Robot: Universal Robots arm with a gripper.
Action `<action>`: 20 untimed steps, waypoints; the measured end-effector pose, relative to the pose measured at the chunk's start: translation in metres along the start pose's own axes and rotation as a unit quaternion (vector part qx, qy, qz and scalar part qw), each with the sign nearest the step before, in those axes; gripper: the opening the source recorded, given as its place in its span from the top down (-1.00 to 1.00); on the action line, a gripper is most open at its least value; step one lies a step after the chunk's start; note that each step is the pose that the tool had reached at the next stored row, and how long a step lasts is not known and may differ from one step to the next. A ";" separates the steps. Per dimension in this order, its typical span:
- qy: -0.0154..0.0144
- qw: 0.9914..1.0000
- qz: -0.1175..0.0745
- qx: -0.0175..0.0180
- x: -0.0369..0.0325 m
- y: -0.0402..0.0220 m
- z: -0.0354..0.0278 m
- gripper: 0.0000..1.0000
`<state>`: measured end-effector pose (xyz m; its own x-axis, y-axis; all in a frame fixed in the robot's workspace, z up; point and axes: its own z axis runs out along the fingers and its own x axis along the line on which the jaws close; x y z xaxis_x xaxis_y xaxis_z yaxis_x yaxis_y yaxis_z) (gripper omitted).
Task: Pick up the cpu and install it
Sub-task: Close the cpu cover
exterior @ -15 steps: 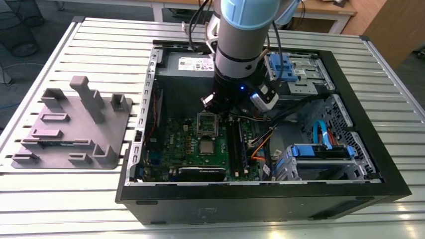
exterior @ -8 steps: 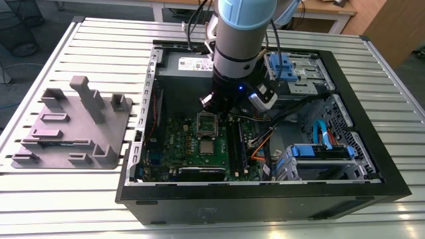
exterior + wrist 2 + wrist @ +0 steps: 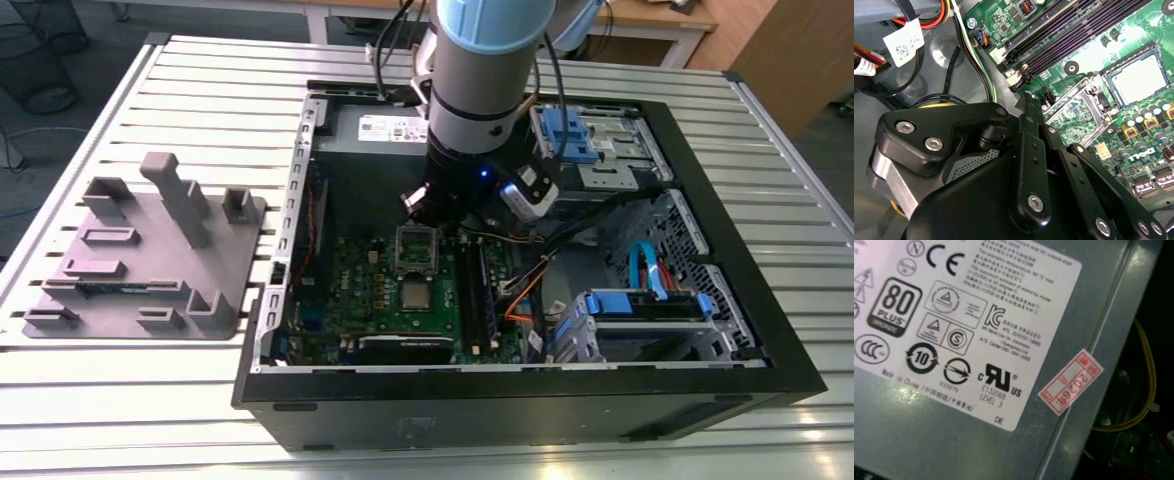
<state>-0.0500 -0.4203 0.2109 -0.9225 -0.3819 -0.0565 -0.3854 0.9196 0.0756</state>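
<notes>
The cpu [image 3: 1140, 77], a small flat square with a matte silvery lid, lay seated on the green motherboard [image 3: 1001, 22]. The black gripper [image 3: 1026, 100] hovered nearby, pinched together and empty.

arm [image 3: 483, 70] upright, pointing straight down | tool [image 3: 1025, 102] black, hanging at its end
</notes>
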 end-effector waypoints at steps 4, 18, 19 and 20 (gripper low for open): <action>-0.001 1.000 0.000 0.000 0.0002 -0.0001 -0.0010 0.79; -0.001 1.000 -0.001 0.000 0.0026 -0.0040 -0.0035 0.79; -0.001 1.000 -0.001 0.000 0.0028 -0.0045 -0.0041 0.79; -0.001 1.000 -0.001 0.000 0.0030 -0.0050 -0.0048 0.79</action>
<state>-0.0510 -0.4265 0.2151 -0.9214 -0.3840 -0.0589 -0.3877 0.9188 0.0747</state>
